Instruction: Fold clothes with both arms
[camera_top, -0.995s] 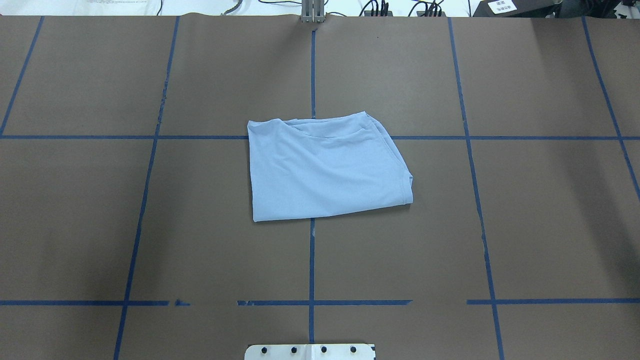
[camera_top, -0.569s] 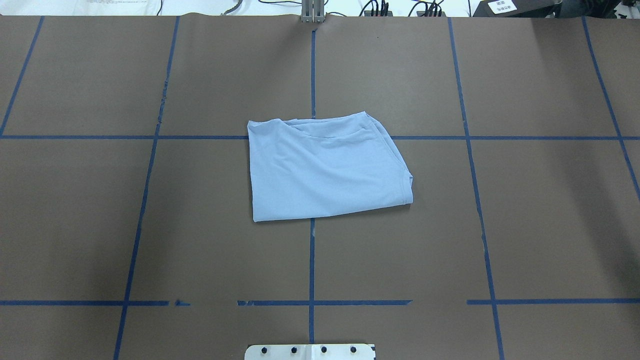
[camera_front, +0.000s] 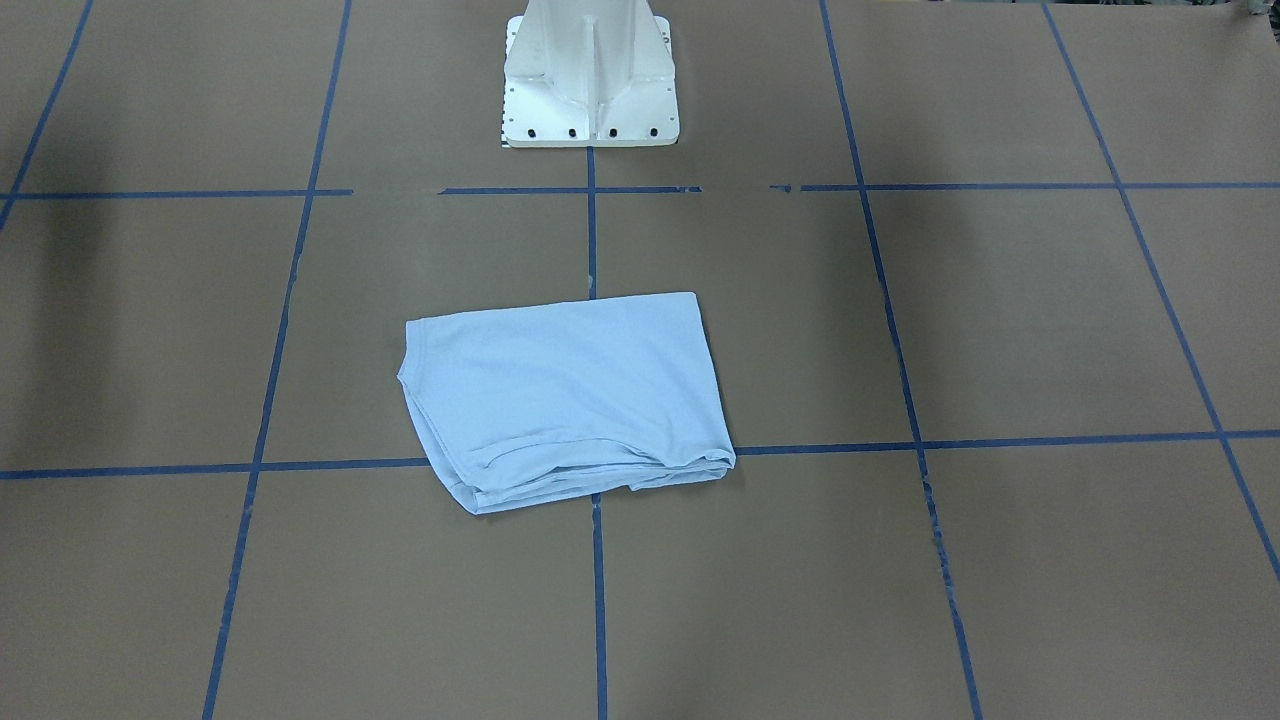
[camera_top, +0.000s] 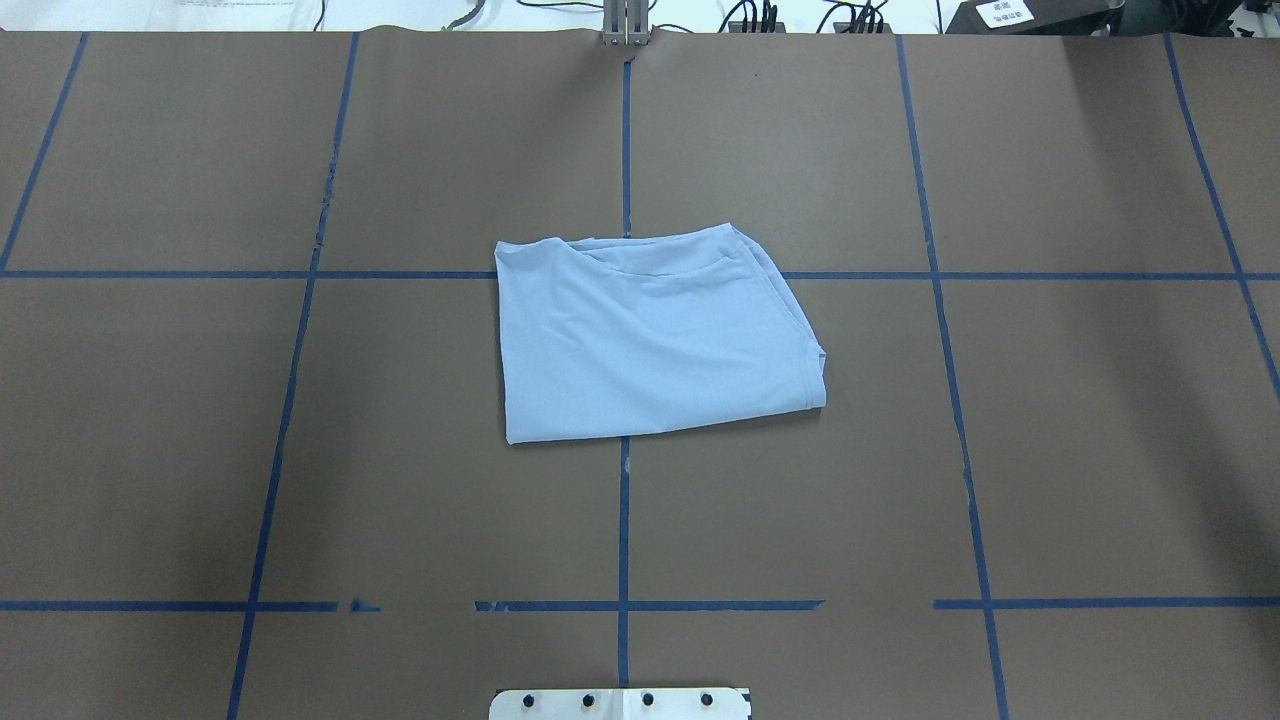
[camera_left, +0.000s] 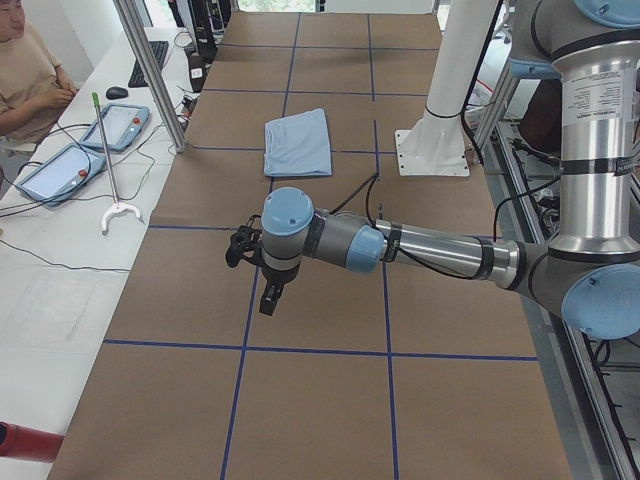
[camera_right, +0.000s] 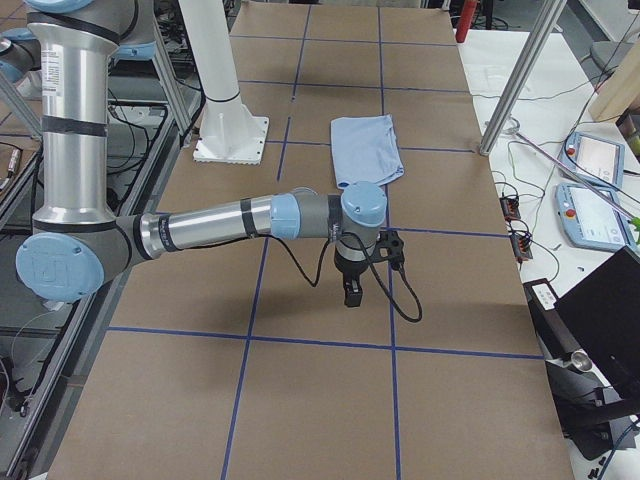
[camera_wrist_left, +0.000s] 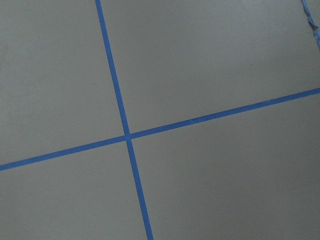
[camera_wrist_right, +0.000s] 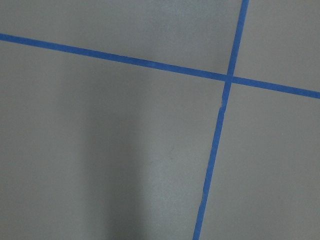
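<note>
Nearest in the left-end view, the left arm reaches high over bare tabletop, its left pincer pointing down. From the other end the right arm does likewise with the right pincer. Each shows only in its side view, so I cannot tell whether the jaws are spread or pressed together; neither has cloth near it. Farther on, mid-tabletop across the blue tape lines, the T-shirt lies folded into a compact, slightly skewed rectangle, well apart from both arms. I judge the folding done or nearly so. Any further move would call for both pincers to come in to the hemmed edge on the robot's right, to square it or fold once more. Print and neck label are hidden within the layers, and both wrist cameras show only paper and tape
</note>
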